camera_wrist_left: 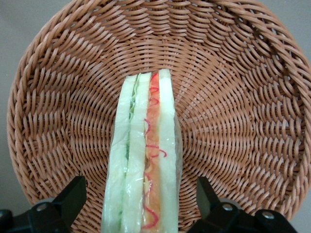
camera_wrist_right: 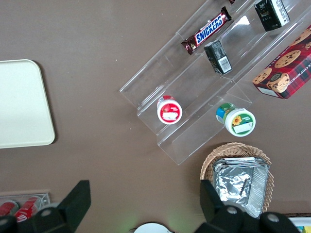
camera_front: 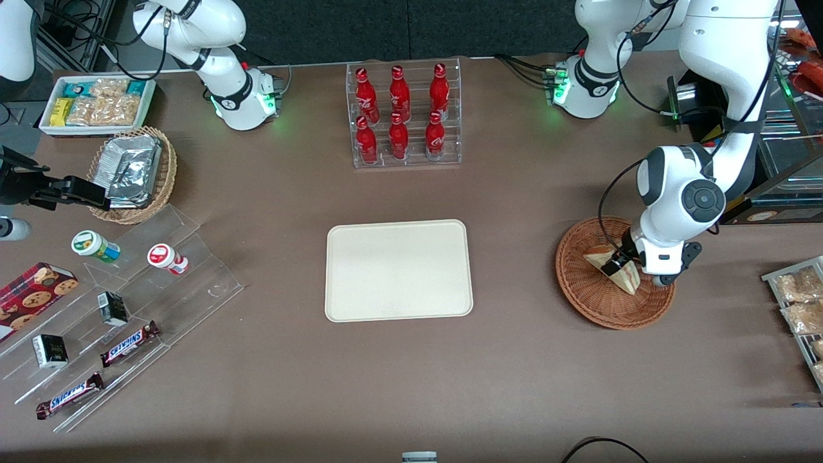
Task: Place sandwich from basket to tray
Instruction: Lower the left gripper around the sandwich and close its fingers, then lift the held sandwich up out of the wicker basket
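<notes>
Looking into the basket (camera_front: 595, 297), you are seeing the sandwich (camera_wrist_left: 143, 160) lying in it on its edge. Your gripper (camera_wrist_left: 141, 201) is hanging over the sandwich, jaws apart on both sides, not touching. Beside the basket, the tray (camera_front: 398, 270) is waiting.

It looks like a robot lab dressed up as a mock snack shop. Seen from the front, a clear rack of red cola bottles (camera_front: 404, 116) stands at twelve o'clock from the cream tray (camera_front: 398, 270). Stepped acrylic shelves (camera_front: 193, 283) with Snickers bars (camera_front: 130, 343) sit at eight o'clock. At three o'clock a white Franka arm's gripper (camera_front: 618, 263), fingers spread, hangs in a wicker basket (camera_front: 572, 289).
</notes>
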Motion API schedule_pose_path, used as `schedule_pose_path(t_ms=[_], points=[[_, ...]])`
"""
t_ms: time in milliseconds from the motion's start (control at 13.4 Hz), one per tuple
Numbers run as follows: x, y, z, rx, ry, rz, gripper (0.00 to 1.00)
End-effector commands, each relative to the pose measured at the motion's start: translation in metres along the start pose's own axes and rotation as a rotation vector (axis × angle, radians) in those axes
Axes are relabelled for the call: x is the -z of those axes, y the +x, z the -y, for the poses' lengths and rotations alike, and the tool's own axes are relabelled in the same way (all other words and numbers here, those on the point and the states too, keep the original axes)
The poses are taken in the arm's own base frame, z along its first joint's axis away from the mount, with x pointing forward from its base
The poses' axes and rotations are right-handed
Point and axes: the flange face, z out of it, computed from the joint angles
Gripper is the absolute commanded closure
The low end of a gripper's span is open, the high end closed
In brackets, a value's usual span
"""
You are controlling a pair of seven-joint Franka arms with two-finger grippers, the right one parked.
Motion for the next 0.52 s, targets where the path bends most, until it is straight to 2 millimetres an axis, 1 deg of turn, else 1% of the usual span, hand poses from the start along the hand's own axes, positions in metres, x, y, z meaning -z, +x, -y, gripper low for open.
schedule_pose_path(t_ms=[0,74,149,223,298,372,446], points=[[0.0,-0.004,-0.004,0.026,-0.009,-0.007,0.03],[0.0,-0.005,-0.005,0.041,-0.009,-0.005,0.25],[0.0,-0.007,-0.007,0.045,-0.009,-0.005,0.61],[-0.003,-0.009,-0.009,0.04,-0.004,-0.002,0.89],[-0.004,-0.01,-0.01,0.039,-0.004,-0.002,1.0],[-0.003,-0.01,-0.01,0.037,-0.003,-0.001,1.0],[0.002,-0.007,-0.014,0.034,-0.01,-0.006,1.0]])
